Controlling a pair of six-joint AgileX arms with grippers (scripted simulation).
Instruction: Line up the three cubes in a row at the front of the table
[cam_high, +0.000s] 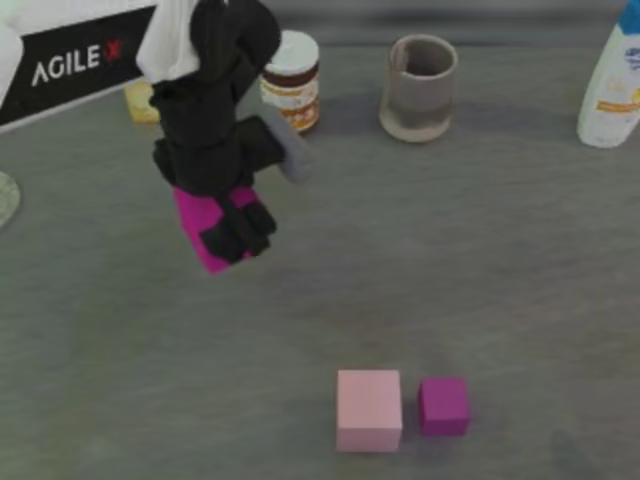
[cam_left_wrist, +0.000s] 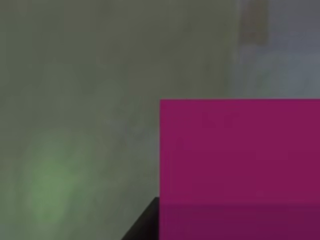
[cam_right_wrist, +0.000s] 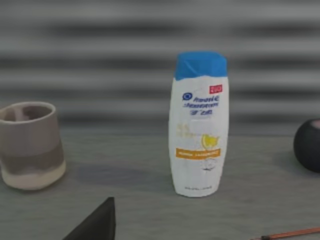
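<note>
The left end effector (cam_high: 238, 232) is gripping the bright magenta cube (cam_high: 203, 222), its dark fingers (cam_high: 250, 225) clamped on the cube's sides, over the left half of the counter (cam_high: 480, 250). The left arm is reaching down from the rear left corner, its black wrist bending steeply so that the end effector is pointing down and slightly toward the front. The cube is sitting tilted in the grasp; whether it is touching the counter or hanging just above it cannot be told. In the left wrist view the bright magenta cube (cam_left_wrist: 240, 160) is filling the space close to the camera, with a dark finger edge (cam_left_wrist: 145, 225) showing beside it.

Nearer the front than the end effector and off to its right, the pale pink cube (cam_high: 369, 410) and the small purple-magenta cube (cam_high: 443, 406) are resting on the counter side by side, just apart, the pink one closer to the end effector.

Behind the end effector, a white-lidded jar (cam_high: 292, 80) is standing just past the arm, and a grey mug (cam_high: 420, 86) is standing farther right. A white shampoo bottle with a blue cap (cam_high: 615, 85) is standing at the far right rear.

The right end effector is not showing in the top view; only a dark tip (cam_right_wrist: 95, 225) is appearing in the right wrist view, which is facing the bottle (cam_right_wrist: 199, 125) and the mug (cam_right_wrist: 30, 145), so its opening cannot be told.
</note>
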